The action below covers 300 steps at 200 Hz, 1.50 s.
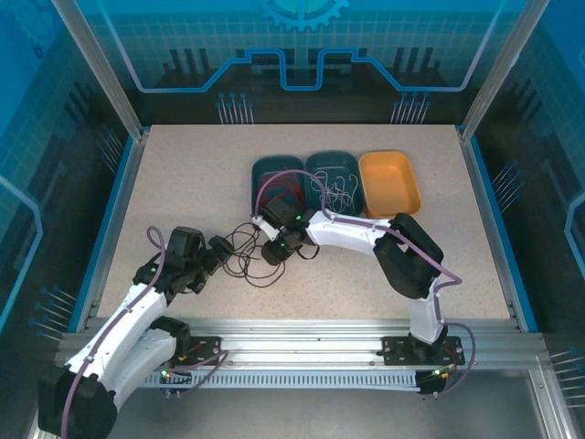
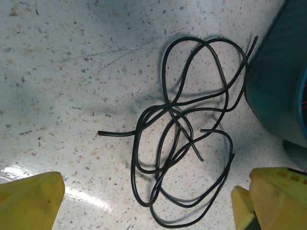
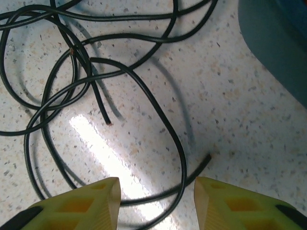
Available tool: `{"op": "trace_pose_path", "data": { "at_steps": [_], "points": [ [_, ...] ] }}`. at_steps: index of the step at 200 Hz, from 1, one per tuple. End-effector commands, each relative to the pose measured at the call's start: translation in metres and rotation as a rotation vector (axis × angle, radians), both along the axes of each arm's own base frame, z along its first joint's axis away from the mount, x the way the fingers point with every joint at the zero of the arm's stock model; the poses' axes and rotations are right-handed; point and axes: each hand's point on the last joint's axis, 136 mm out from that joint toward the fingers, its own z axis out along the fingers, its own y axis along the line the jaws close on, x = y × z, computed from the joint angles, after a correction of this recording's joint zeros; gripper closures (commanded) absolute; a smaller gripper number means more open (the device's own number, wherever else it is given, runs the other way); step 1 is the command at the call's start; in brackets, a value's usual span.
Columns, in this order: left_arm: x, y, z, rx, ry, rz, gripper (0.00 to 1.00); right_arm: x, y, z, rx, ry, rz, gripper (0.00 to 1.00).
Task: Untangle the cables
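Lab robot cell: aluminium frame (image 1: 302, 331), blue printed walls (image 1: 302, 46).

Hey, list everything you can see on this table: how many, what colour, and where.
speckled beige table: one, beige, under everything
dark teal plastic trays: two, teal, far side, side by side
orange plastic tray: one, orange, right of the teal trays
thin red cable: one bundle, red, in the left teal tray
thin white cable: one bundle, white, in the middle teal tray
thin black cables: tangled, number unclear, black, on the table between the grippers
left gripper: one, yellow fingers, open, facing the tangle
right gripper: one, yellow fingers, open, over a black loop
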Motion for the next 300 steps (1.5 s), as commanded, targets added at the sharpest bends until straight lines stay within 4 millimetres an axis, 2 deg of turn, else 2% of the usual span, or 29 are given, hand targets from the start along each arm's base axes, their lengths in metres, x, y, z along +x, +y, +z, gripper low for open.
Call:
{"op": "trace_pose_path", "data": {
  "at_steps": [1, 84, 119, 138, 167, 181, 210, 242, 300],
  "points": [
    [-0.001, -0.001, -0.004, -0.027, 0.004, 0.009, 0.01, 0.005, 0.01, -0.003, -0.04, -0.045, 0.054, 0.55],
    [-0.002, -0.003, -0.007, -0.035, 0.012, 0.002, 0.01, 0.009, 0.015, -0.03, -0.101, -0.021, 0.096, 0.57],
    [-0.003, -0.004, -0.009, -0.041, 0.014, 0.004, 0.01, 0.006, 0.016, -0.037, -0.102, 0.003, 0.097, 0.63],
    [-0.003, -0.004, -0.009, -0.04, 0.012, -0.001, 0.01, 0.004, 0.016, -0.036, -0.101, 0.015, 0.089, 0.71],
    [-0.004, -0.004, -0.012, -0.037, 0.02, -0.006, 0.01, 0.004, 0.015, -0.029, -0.087, 0.007, 0.069, 0.87],
    [-0.006, -0.005, -0.013, -0.041, 0.024, -0.009, 0.01, 0.005, 0.014, -0.025, -0.086, -0.002, 0.055, 0.91],
    [-0.009, -0.006, -0.015, -0.048, 0.028, -0.02, 0.01, 0.008, 0.011, -0.011, -0.074, -0.033, 0.027, 0.96],
    [-0.011, -0.008, -0.017, -0.061, 0.021, -0.025, 0.11, 0.013, 0.008, 0.01, -0.059, -0.084, 0.005, 1.0],
    [-0.009, -0.013, -0.022, -0.102, 0.009, -0.022, 0.23, 0.015, 0.006, 0.065, 0.01, -0.205, -0.005, 1.0]
  ]
}}
